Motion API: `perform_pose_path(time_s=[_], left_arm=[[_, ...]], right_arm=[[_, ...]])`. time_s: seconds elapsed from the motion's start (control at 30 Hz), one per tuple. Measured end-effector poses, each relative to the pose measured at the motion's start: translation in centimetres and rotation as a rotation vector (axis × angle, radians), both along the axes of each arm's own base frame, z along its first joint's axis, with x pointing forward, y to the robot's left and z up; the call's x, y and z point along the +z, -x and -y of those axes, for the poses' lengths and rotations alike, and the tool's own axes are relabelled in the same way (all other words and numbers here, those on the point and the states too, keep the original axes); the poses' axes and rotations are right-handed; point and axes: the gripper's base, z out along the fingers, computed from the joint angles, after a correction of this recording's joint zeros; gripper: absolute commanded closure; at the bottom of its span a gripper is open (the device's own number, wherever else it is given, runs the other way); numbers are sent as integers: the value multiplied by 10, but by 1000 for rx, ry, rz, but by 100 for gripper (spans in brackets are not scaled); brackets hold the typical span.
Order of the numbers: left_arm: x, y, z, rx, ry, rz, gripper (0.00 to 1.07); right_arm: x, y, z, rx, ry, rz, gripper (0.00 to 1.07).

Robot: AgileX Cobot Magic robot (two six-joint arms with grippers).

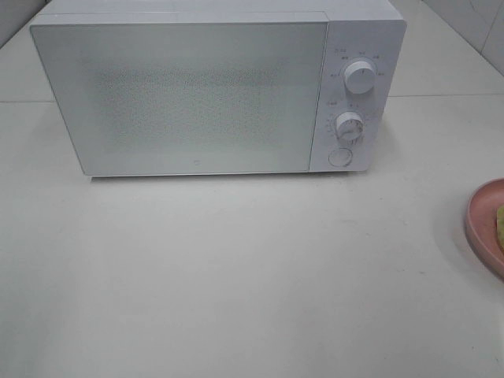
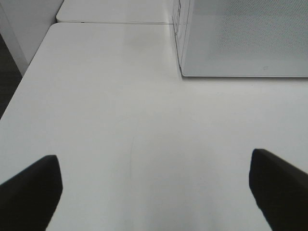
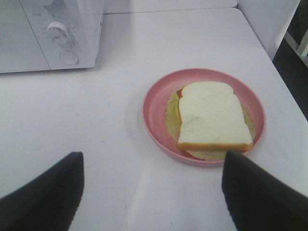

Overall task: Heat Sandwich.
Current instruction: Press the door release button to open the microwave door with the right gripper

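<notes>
The sandwich (image 3: pixel 210 115) has pale yellowish bread and a thin red-orange filling edge. It lies flat on a pink round plate (image 3: pixel 156 103) on the white table. In the exterior high view only a sliver of the sandwich (image 1: pixel 499 228) and the plate (image 1: pixel 480 224) shows at the right edge. The white microwave (image 1: pixel 213 90) stands at the back with its door shut. My right gripper (image 3: pixel 151 192) is open and empty, a short way from the plate. My left gripper (image 2: pixel 154 190) is open and empty over bare table, near the microwave's left front corner (image 2: pixel 185 72).
The microwave has two knobs (image 1: pixel 359 79) (image 1: pixel 348 124) and a round button (image 1: pixel 339 156) on its right panel. The table's left edge (image 2: pixel 19 89) and right edge (image 3: pixel 284 72) show in the wrist views. A seam in the table (image 2: pixel 115 21) runs behind.
</notes>
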Motion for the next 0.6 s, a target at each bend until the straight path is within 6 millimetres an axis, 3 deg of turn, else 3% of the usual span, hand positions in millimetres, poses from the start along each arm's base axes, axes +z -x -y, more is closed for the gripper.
perform_pose_path(time_s=[0.6], left_arm=[[0,0,0,0,0,0,5]], right_arm=[[1,0,0,0,0,4,31]])
